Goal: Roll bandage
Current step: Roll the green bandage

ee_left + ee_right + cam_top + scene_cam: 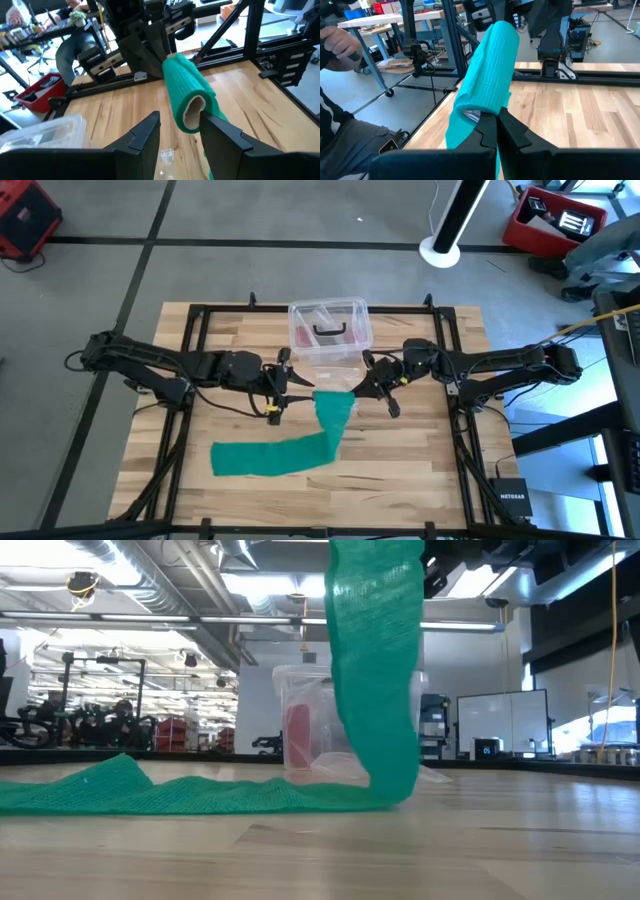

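Teal bandage roll pinched by right gripper, left gripper just beside

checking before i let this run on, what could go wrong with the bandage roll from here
The right gripper pinches only the edge of the bandage's rolled end, held in the air; that thin grip may slip and let the roll loosen. The left gripper has one finger inside the roll's open end, so pulling away could drag the layers out. The clear plastic box stands close behind both grippers and might get bumped.
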{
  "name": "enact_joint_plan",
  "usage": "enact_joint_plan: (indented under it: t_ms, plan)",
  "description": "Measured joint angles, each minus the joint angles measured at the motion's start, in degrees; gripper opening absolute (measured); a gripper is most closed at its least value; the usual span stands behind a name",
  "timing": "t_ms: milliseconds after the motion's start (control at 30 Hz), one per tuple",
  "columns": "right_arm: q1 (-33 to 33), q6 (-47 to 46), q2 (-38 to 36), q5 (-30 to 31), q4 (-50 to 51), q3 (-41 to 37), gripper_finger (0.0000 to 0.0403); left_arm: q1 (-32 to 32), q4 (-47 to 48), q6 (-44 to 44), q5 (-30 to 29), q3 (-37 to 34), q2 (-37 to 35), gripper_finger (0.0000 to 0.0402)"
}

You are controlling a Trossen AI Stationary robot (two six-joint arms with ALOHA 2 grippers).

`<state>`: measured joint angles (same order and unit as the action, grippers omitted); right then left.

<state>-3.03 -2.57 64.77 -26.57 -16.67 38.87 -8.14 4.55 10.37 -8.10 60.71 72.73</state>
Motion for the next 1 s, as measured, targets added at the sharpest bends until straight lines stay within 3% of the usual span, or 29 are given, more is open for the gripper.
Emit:
enact_joint_plan:
  t_ms: [567,1000]
  plan:
    - [0.00,0.94,-0.40,0.48,-0.20,0.09,0.0000,-0.04,0.32,-1.40,-0.15,0.00,-0.02,0.0129]
    - [0.00,1.58,-0.20,4.98,0.70,0.07,0.0001,-0.11,-0.40,-1.34,0.38,0.00,0.57,0.0129]
